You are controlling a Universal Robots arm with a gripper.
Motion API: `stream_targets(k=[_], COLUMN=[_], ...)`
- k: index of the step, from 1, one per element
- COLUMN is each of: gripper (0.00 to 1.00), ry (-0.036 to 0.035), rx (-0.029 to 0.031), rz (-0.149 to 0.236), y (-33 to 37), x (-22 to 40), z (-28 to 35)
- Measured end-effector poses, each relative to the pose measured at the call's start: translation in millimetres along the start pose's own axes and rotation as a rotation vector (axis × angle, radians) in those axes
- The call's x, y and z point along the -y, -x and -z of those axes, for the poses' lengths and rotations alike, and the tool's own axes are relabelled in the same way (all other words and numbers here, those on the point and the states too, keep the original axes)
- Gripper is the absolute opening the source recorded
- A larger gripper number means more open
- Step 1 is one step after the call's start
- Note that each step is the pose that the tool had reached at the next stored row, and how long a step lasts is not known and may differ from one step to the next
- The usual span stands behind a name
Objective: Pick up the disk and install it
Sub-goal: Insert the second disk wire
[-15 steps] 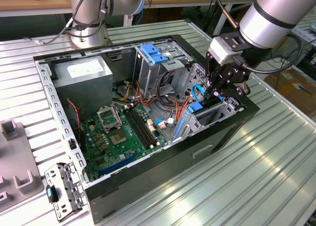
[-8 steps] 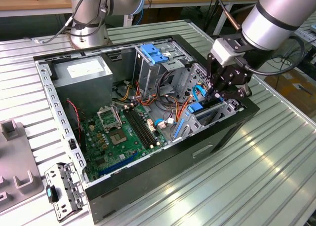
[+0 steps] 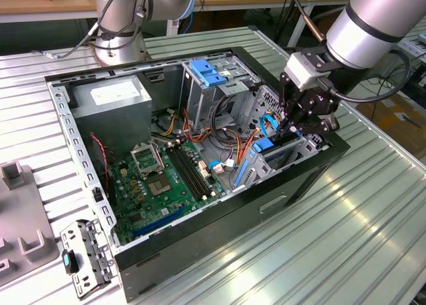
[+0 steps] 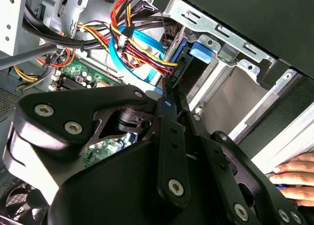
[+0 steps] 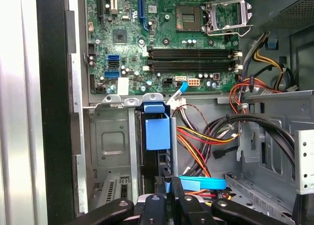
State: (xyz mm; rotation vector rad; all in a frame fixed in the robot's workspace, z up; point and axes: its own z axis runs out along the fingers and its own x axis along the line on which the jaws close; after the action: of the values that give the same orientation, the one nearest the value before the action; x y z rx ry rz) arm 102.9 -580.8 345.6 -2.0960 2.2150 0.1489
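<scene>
The disk (image 3: 265,145) stands on edge in the metal drive bay at the front corner of the open computer case (image 3: 200,252), on the exterior view's right. Its blue end handle (image 5: 157,129) faces the motherboard, and the same handle (image 4: 201,50) sits beside the bay's metal bracket in the second wrist view. My gripper (image 3: 293,127) hangs over the bay's other end. Its black fingers (image 5: 157,188) stand close together on the disk's thin rear edge. In the second wrist view the gripper (image 4: 167,99) narrows to a point at that edge.
Inside the case lie a green motherboard (image 3: 166,178), a grey power supply (image 3: 110,92), a blue-topped drive cage (image 3: 210,72) and loose coloured cables (image 5: 206,136). A person's hand (image 4: 294,178) is beside the case. Grey fixtures (image 3: 20,238) and a bracket (image 3: 83,255) lie on the table.
</scene>
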Motion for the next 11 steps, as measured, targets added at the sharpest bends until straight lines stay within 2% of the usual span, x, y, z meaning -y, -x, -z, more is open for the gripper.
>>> stream_targets(k=[3,11], gripper=[0.16,0.16], ry=[0.0002,0.0003], rx=[0.0033,0.0035], rz=[0.0,0.0], y=[0.0,-3.3], x=[0.0,0.2], z=[-0.3,-5.4])
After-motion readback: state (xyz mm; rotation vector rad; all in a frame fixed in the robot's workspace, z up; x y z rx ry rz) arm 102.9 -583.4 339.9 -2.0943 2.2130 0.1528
